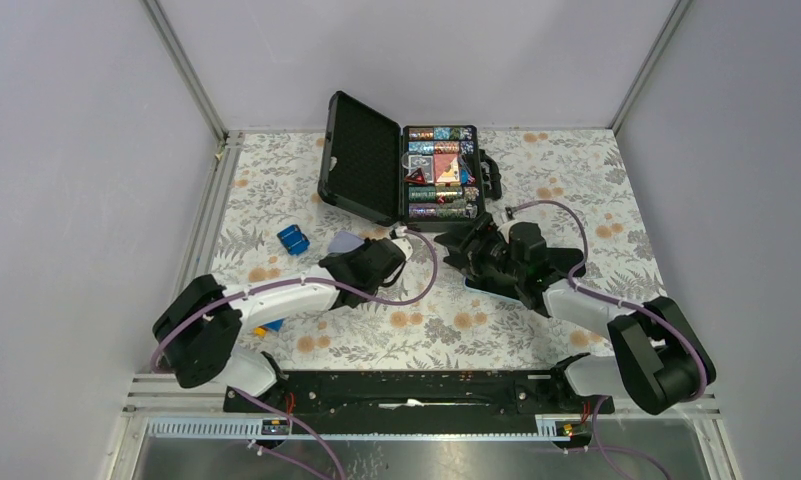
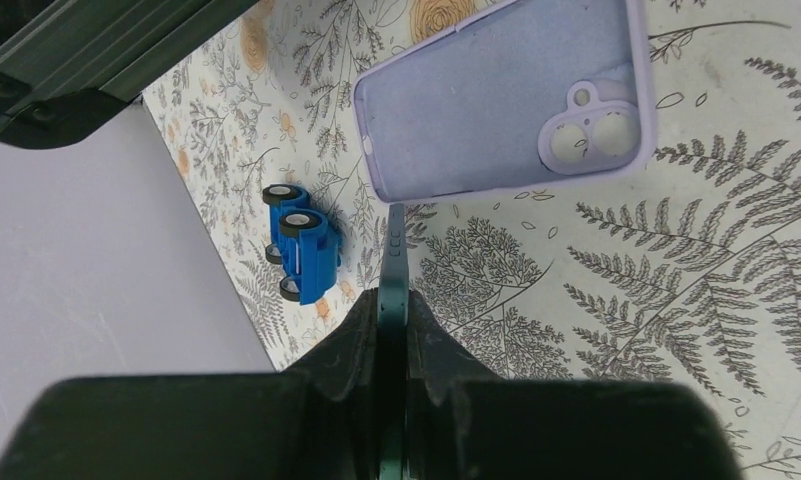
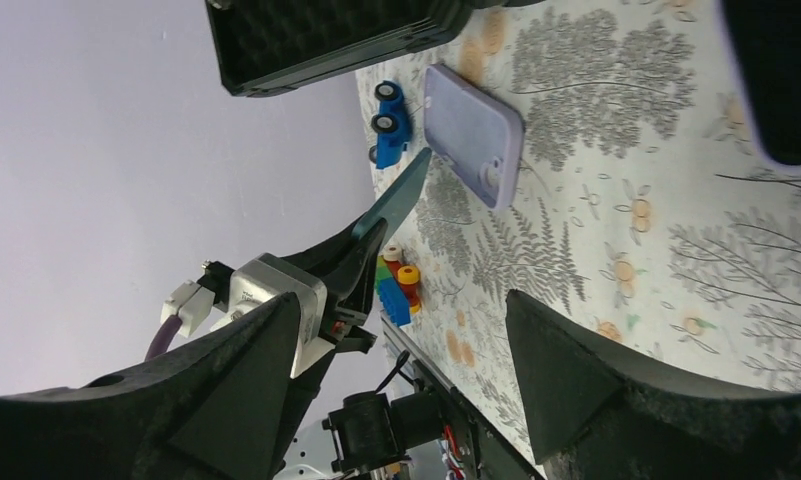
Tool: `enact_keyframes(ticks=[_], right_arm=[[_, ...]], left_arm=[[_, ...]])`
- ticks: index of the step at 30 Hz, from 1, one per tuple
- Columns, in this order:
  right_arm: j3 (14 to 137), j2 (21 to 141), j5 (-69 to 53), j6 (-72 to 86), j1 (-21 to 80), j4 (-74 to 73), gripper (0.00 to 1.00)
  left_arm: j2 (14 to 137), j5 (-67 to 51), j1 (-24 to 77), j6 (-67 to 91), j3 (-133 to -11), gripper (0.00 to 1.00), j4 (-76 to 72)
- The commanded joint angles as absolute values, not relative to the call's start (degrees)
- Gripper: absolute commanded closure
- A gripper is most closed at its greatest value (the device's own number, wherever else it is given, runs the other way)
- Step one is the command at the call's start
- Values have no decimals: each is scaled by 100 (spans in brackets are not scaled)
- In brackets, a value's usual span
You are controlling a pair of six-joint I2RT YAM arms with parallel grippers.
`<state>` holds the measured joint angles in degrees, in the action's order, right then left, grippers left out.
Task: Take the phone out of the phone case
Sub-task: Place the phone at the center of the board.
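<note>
My left gripper (image 2: 393, 312) is clenched on the phone (image 2: 394, 250). It pinches the flat faces, so the phone sticks out edge-on and looks clear of the desk (image 1: 576, 190). The case (image 2: 496, 100) lies empty just beyond the phone's tip, flat on the desk at centre left, inside face up with the camera holes showing.

I judge the pulling-out done; what remains is setting the phone down cleanly. To do that well I would lower it onto bare desk beside the case, not on it. I would turn my wrist so a broad face meets the surface rather than the thin edge, and let go only once it lies flat. Released on its edge, it would likely topple and slide.

My right gripper (image 3: 406, 370) is released and holds nothing, jaws wide, hanging over the desk just right of the phone. It is close to my left one, so I would keep it back while I lower.

A blue car (image 2: 301, 250) sits just left of the case, and some blocks (image 3: 398, 290) lie nearer, beside my left arm. The open black box (image 1: 396, 165) stands at the far side. Car and box hem in the left and far sides, so the free patch is near and right of the case.
</note>
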<state>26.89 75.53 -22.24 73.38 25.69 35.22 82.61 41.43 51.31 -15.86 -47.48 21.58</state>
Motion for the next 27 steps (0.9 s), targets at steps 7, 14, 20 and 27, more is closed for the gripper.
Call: enact_keyframes(ticks=[7, 14, 20, 27], right_arm=[[2169, 7157, -2633, 7430, 2014, 3823, 19], [1986, 6724, -2687, 7363, 1624, 3520, 21], [1861, 5504, -1615, 6907, 1564, 2284, 22], [2116, 4967, -1046, 6401, 1556, 1320, 19]], left_arm=[[8966, 4205, 5183, -1666, -4937, 91, 2067], [9249, 3676, 5207, -1542, -4981, 77, 2151], [9101, 3077, 5382, -1395, -4747, 72, 2149], [9509, 2904, 5506, -1263, -4727, 69, 2179]])
